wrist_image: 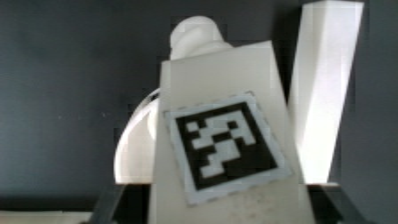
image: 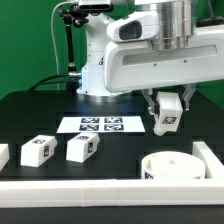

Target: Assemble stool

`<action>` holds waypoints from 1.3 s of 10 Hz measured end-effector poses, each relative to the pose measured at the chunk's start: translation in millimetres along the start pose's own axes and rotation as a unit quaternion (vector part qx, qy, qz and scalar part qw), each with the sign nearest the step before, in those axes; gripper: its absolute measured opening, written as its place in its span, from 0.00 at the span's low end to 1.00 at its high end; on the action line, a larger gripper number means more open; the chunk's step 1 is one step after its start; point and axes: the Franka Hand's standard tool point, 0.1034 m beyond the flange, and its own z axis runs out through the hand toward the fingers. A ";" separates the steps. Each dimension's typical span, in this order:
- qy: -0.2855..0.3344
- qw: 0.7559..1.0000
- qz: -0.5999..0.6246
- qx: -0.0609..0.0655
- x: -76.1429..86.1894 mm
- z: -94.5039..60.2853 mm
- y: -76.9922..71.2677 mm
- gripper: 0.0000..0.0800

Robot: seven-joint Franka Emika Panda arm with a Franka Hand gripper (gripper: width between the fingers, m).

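Note:
My gripper (image: pixel 166 118) is shut on a white stool leg (image: pixel 167 121) with a marker tag and holds it in the air at the exterior view's right. In the wrist view the leg (wrist_image: pixel 222 130) fills the frame between the dark fingers (wrist_image: pixel 125 205), tag facing the camera. The round white seat disc (image: pixel 172 165) lies on the table below and in front of the gripper, near the corner of the rails; its rim (wrist_image: pixel 134 150) shows behind the leg in the wrist view. Two more legs (image: pixel 82 148) (image: pixel 38 150) lie at the exterior view's left, and another piece (image: pixel 3 155) at the left edge.
The marker board (image: pixel 102 124) lies flat on the black table in front of the arm's base. White border rails run along the front (image: pixel 100 187) and the exterior view's right (image: pixel 210 160); the right rail also shows in the wrist view (wrist_image: pixel 329 80).

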 end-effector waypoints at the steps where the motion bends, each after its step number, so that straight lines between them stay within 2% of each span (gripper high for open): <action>1: 0.046 0.999 0.009 0.005 11.8 -3.1 -0.7 0.41; 2: 0.077 0.997 0.017 0.009 14.4 -3.8 -1.9 0.41; 5: 0.160 0.987 0.014 0.003 15.8 -1.6 -1.1 0.41; 7: 0.242 0.970 0.012 -0.001 19.8 -3.8 0.2 0.41; 10: 0.266 0.964 0.010 0.008 33.9 -7.9 -9.1 0.41; 11: 0.269 0.963 0.008 0.010 35.4 -1.9 -12.6 0.41; 13: 0.268 0.963 0.003 0.008 35.3 -2.1 -11.8 0.41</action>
